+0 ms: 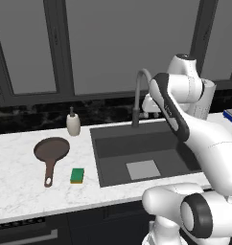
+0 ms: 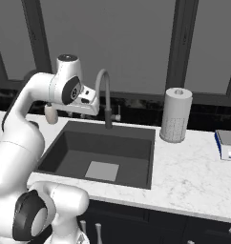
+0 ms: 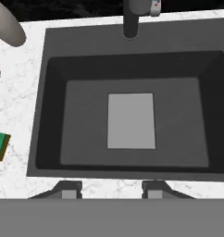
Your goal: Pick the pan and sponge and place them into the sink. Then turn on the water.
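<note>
The dark-brown pan (image 1: 52,149) lies on the counter left of the sink (image 1: 104,158), its long handle pointing toward the front edge. Just right of that handle lies the green-topped sponge (image 1: 77,175), which also shows at the left edge of the hand view (image 3: 0,146). My gripper (image 2: 79,113) hangs high over the sink's front middle part and points down into the basin (image 3: 49,115). Its fingertips (image 3: 70,190) stand apart with nothing between them, so the gripper (image 3: 113,190) is open. The curved grey faucet (image 2: 107,95) rises behind the basin. No water is in view.
A soap dispenser (image 1: 73,123) stands at the back, between the pan and the sink. On the counter right of the sink are a paper towel roll (image 2: 176,114) and a blue-and-white box (image 2: 227,145). Windows run behind the counter.
</note>
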